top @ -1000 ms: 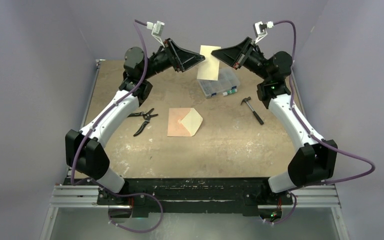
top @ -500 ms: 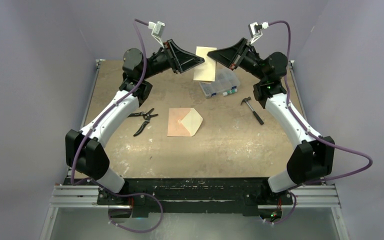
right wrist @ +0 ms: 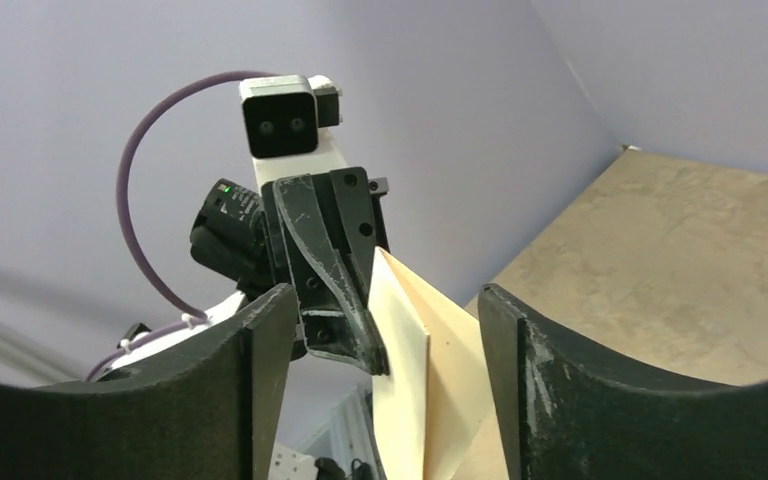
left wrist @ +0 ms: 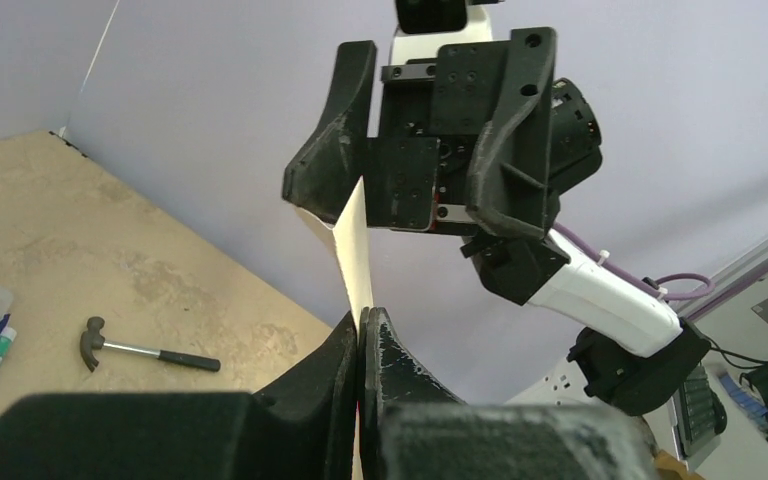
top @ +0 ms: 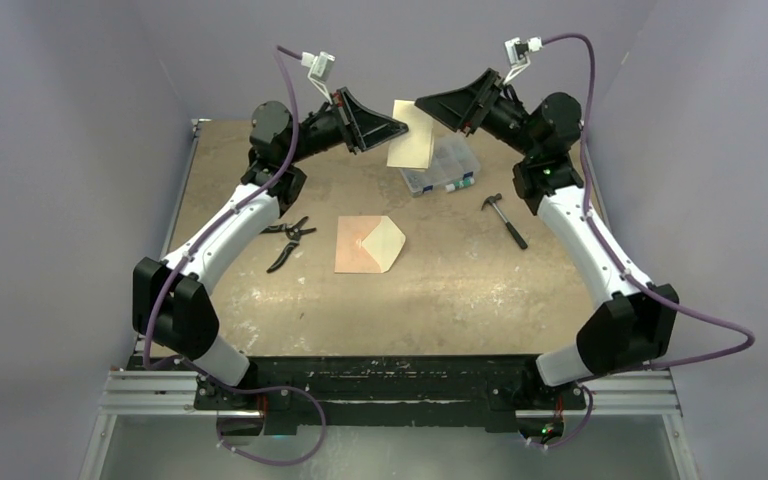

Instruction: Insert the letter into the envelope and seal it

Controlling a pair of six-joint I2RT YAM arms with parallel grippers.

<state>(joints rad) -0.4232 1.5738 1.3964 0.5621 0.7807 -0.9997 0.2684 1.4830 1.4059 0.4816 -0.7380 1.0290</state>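
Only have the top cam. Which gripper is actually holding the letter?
Observer: The left wrist view shows the left gripper shut on one edge of the letter, which sticks out from between its fingers.
Operator: Right one clamped too?
Observer: No. In the right wrist view the right gripper has its jaws wide apart, with the letter in the gap, not pinched.
Operator: Letter flat?
Observer: No. The right wrist view shows a crease, and the letter opens in a shallow V.
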